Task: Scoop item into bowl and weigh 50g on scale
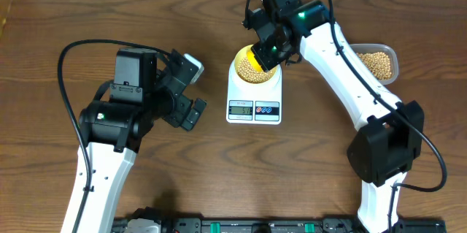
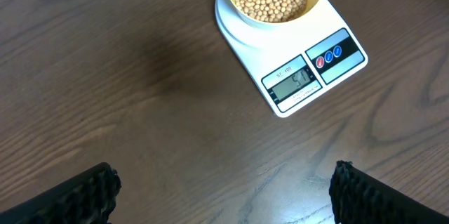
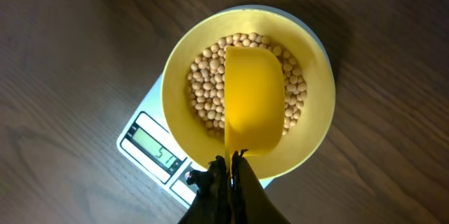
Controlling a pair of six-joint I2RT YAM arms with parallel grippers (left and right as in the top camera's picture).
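Right claw (image 3: 229, 173): closed tight on the thin handle of a yellow scoop (image 3: 254, 97), which sticks out forward from the fingertips.
Scoop: just ahead of the right claw, held over the bowl. We see no beans on the face turned toward us, and we cannot tell whether it touches the beans beneath.
Bowl (image 3: 175, 108): pale yellow and round, directly below and ahead of the right claw, sitting on the scale.
Beans (image 3: 203, 90): small tan beans covering the bowl's floor under the scoop.
Scale (image 2: 245, 38): white, beneath the bowl. Its display (image 2: 293, 80) faces back toward the table's near edge.
Reading: the first digit looks like a five. We cannot make out the second digit.
Tub (image 1: 395, 52): clear, with more beans in it, well off to the right claw's outer side.
Left claw (image 1: 198, 89): jaws wide apart, gripping nothing, hovering over bare table (image 2: 105, 76). The scale lies ahead of it and to its right, not touching.
Progress: we judge the scooping mostly done, with the weight close to fifty grams. What seems left is lifting the scoop clear, reading the settled number, and adding or removing a few beans.
Right arm pose: stretched long across the table, wrist bent down over the bowl.
Left arm pose: folded near its base, wrist pointed toward the scale.
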